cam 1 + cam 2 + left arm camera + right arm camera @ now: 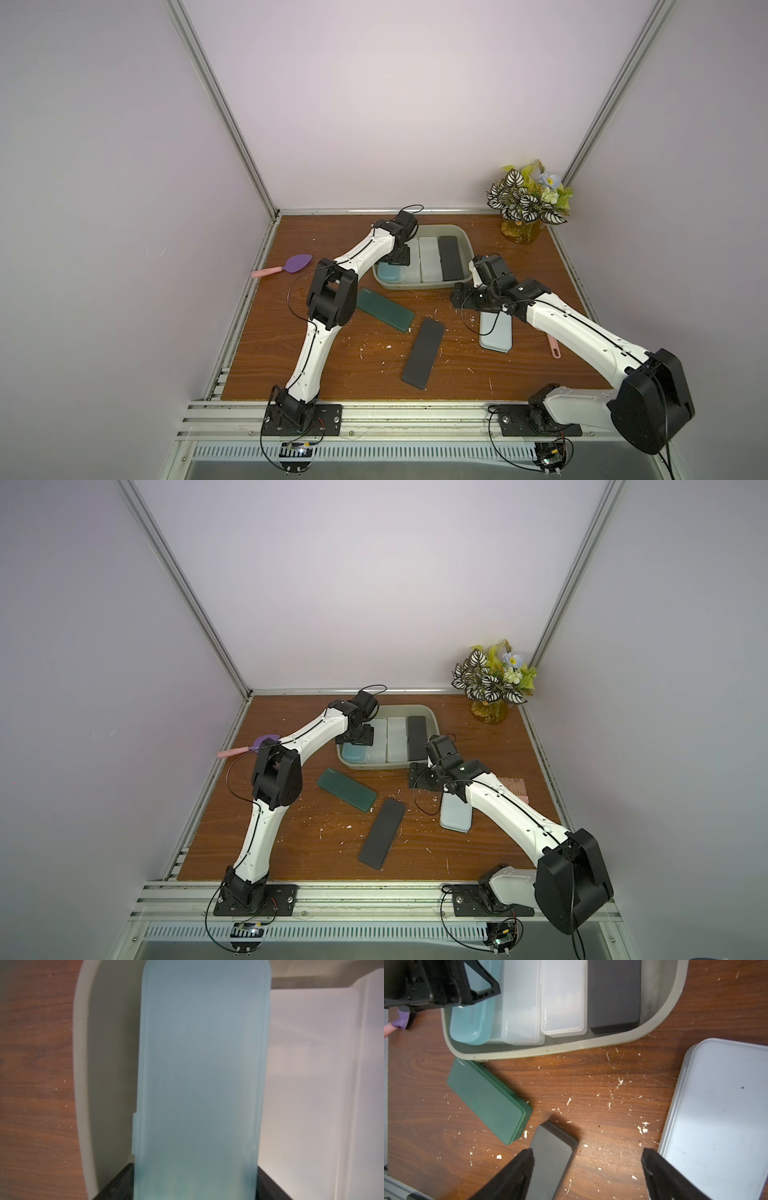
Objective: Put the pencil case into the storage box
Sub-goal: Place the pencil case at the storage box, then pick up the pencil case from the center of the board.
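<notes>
The grey-beige storage box [415, 286] [374, 766] stands at the back of the table. It holds a blue pencil case [388, 272] [203, 1064] [471, 1024] at its left end, two white cases [430, 257] and a black one [451, 257]. My left gripper [397, 259] [195, 1167] reaches into the box. Its fingers flank the blue case close to both long edges, and contact is hidden. My right gripper [461, 297] [587, 1155] hovers open and empty over the table in front of the box. On the table lie a green case [384, 309], a black case [424, 353] and a pale grey-blue case [494, 334].
A purple spatula with a pink handle [297, 264] lies at the left edge. A vase of flowers [525, 208] stands in the back right corner. A pink brush [513, 787] lies behind my right arm. White crumbs are scattered on the wood.
</notes>
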Action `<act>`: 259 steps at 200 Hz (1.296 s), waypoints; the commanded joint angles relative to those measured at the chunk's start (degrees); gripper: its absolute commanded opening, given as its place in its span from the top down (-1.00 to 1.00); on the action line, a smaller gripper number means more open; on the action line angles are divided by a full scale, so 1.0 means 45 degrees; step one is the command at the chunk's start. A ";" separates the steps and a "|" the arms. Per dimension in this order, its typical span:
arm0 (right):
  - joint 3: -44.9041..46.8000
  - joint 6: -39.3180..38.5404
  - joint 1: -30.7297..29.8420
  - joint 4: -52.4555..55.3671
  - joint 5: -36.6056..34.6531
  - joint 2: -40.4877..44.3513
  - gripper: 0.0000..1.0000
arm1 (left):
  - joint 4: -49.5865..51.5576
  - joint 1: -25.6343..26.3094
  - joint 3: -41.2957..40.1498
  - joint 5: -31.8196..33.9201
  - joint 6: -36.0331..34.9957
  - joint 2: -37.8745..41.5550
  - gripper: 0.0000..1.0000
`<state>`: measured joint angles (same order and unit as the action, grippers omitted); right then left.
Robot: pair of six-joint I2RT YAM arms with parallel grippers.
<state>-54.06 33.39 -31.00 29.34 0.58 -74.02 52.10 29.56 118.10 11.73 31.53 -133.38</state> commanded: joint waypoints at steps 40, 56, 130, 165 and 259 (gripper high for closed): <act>0.0029 -0.0097 0.0035 0.0023 0.0192 0.0375 -0.77 | 0.0192 -0.0187 -0.0056 0.0256 0.0201 0.0357 -0.77; -0.0008 -0.0083 0.0046 0.0094 0.0164 0.0448 -0.77 | 0.0193 -0.0196 -0.0069 0.0265 0.0239 0.0557 -0.79; -0.0243 0.0567 -0.0239 0.0461 0.0159 0.0588 -0.77 | 0.0131 0.0259 0.0488 0.0955 0.0123 0.3264 -0.96; 0.0362 0.1785 -0.1501 0.0186 0.0188 0.0555 -0.78 | 0.0121 0.0349 -0.1645 0.1470 0.0380 0.5737 -0.98; 0.1903 0.7093 -0.5666 -0.1270 -0.0460 -0.0323 -0.98 | 0.0049 0.0033 -0.8594 0.2303 0.1186 1.1144 -0.97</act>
<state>-45.58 56.88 -53.91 26.44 0.03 -73.80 51.31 30.50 83.09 20.27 35.16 -87.59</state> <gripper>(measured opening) 0.987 0.987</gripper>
